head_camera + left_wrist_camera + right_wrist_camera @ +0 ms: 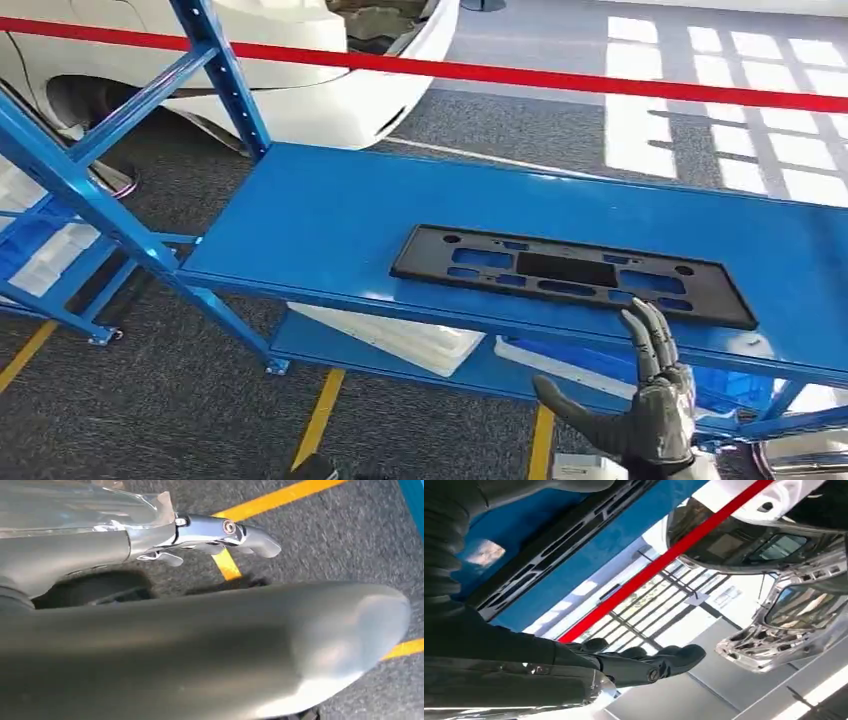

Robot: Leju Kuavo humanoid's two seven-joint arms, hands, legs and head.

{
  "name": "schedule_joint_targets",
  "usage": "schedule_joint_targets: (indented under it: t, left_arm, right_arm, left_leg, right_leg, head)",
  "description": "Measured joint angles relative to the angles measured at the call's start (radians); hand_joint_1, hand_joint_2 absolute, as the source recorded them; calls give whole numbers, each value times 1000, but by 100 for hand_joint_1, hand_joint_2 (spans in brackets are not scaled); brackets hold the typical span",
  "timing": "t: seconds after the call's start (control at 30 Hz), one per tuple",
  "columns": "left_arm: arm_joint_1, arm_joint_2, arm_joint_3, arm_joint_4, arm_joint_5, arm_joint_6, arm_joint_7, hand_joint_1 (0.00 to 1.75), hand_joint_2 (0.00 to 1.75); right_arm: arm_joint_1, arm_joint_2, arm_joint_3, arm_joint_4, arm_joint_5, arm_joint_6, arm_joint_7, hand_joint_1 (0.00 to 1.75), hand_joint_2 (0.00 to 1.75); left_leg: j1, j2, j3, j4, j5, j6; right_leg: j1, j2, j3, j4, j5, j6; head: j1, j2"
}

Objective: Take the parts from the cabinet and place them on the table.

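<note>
Right hand open below blue shelf, black part on it

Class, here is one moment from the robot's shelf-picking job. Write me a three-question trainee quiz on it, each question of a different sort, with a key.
1. True or false: the right hand already grips the black plastic frame.
2. Multiple choice: the frame lies on (A) the floor, (B) the blue shelf, (C) a white tray.
3. Fill in: a ___ coloured bar runs across the scene behind the shelf.

Key
1. False: the hand hovers in front of the frame, fingers apart, holding nothing.
2. B
3. red
</note>
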Motion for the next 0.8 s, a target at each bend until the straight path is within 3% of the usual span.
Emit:
schedule_joint_targets:
  t: [0.03, 0.1, 0.17, 0.2, 0.27, 0.33, 0.37, 0.43, 0.47, 0.5, 0.53, 0.6, 0.63, 0.67, 0.73, 0.77, 0.8]
  left_arm:
    - [-1, 0, 0, 0, 0, 0, 0, 0, 0]
    - [-2, 2, 0, 0, 0, 2, 0, 0, 0]
    - [-3, 2, 0, 2, 0, 2, 0, 0, 0]
    - [-4, 3, 0, 2, 0, 2, 2, 0, 0]
    - [0, 3, 0, 2, 0, 2, 1, 0, 0]
    - [-2, 3, 0, 2, 0, 2, 0, 0, 0]
    - [-3, 3, 0, 2, 0, 2, 0, 0, 0]
    - [-4, 3, 0, 2, 0, 2, 0, 0, 0]
    - [-3, 3, 0, 2, 0, 2, 0, 0, 0]
    - [-1, 3, 1, 2, 1, 2, 0, 0, 0]
    - [1, 3, 1, 2, 1, 3, 0, 0, 0]
    - [-1, 3, 1, 2, 2, 3, 0, 0, 0]
    - [0, 3, 1, 3, 2, 3, 1, 0, 0]
    - [-3, 3, 1, 3, 4, 3, 1, 0, 0]
    - [-3, 2, 1, 3, 5, 3, 1, 0, 0]
    - [-3, 2, 1, 3, 5, 3, 1, 0, 0]
    - [-3, 2, 1, 3, 5, 3, 1, 0, 0]
  right_arm:
    - [1, 0, -1, 0, 0, -1, 0, 0, 175]
    - [4, 0, -4, 0, -1, -2, 0, 0, 175]
    - [4, 0, -8, -1, -1, -8, 0, 0, 175]
    - [6, 0, -10, -3, -2, -10, -1, 0, 175]
    - [9, 0, -11, -5, -1, -11, -2, 0, 175]
    - [10, 0, -16, -11, -3, -12, -2, 0, 175]
    - [11, 0, -19, -13, -3, -12, -2, 0, 175]
    - [19, 0, -23, -13, -4, -12, -2, 0, 175]
    - [24, 0, -26, -13, -4, -12, -1, 0, 175]
    - [27, 0, -29, -13, -4, -13, 0, 0, 175]
    - [30, 0, -31, -13, -4, -13, 3, 0, 175]
    - [32, 0, -35, -18, -4, -16, 3, 0, 175]
    - [32, 0, -37, -20, -4, -18, 3, 0, 175]
    - [36, -1, -39, -22, -4, -19, 5, 0, 175]
    - [38, -2, -40, -26, -5, -21, 5, 0, 175]
    - [39, -2, -43, -26, -5, -21, 7, 0, 175]
    - [42, -2, -44, -31, -5, -21, 7, 0, 175]
  left_leg:
    - [3, 1, 19, -59, 50, -2]
    - [7, 4, 93, -245, 164, -4]
    - [1, 5, 112, -276, 141, 10]
    - [-2, 3, 106, -271, 136, 22]
    - [-4, 2, 107, -273, 131, 33]
    - [4, 3, 122, -282, 127, 44]
    - [3, 4, 125, -283, 125, 48]
    - [1, 3, 131, -283, 117, 55]
    - [-1, 3, 135, -283, 113, 57]
    - [-2, 2, 142, -282, 108, 57]
    - [-4, -1, 152, -283, 102, 56]
    - [-7, -4, 177, -283, 86, 52]
    - [-4, -4, 186, -288, 81, 48]
    - [-9, -5, 186, -287, 78, 42]
    - [-8, -3, 182, -290, 75, 34]
    - [-9, -1, 184, -296, 76, 28]
    - [-13, -1, 190, -299, 69, 23]
  right_leg:
    - [-1, 1, 10, 1, -8, 4]
    - [-5, 2, 36, 4, -28, 16]
    - [1, 4, 34, 15, -40, 31]
    - [0, 4, 31, 11, -39, 34]
    - [-2, 3, 36, 5, -42, 40]
    - [-3, 3, 28, 40, -69, 48]
    - [-4, 3, -2, 100, -96, 52]
    - [-5, 3, -108, 284, -161, 55]
    - [-5, 3, -144, 334, -164, 55]
    - [-5, 3, -158, 335, -141, 53]
    - [-5, 3, -149, 292, -95, 51]
    - [0, 3, -84, 110, 28, 37]
    - [5, 5, -64, 74, 27, 27]
    - [10, 4, -60, 61, 33, 23]
    - [13, 5, -56, 49, 14, 13]
    - [12, 6, -57, 45, 12, 11]
    - [1, 6, -45, 26, 15, 9]
  head:
    - [0, 0]
    - [0, 0]
    - [1, 0]
    - [2, 0]
    - [2, 0]
    - [6, 0]
    - [8, 0]
    - [8, 0]
    - [8, 0]
    - [8, 0]
    - [8, 0]
    - [8, 0]
    - [6, 0]
    - [6, 0]
    - [7, 0]
    - [7, 0]
    - [6, 0]
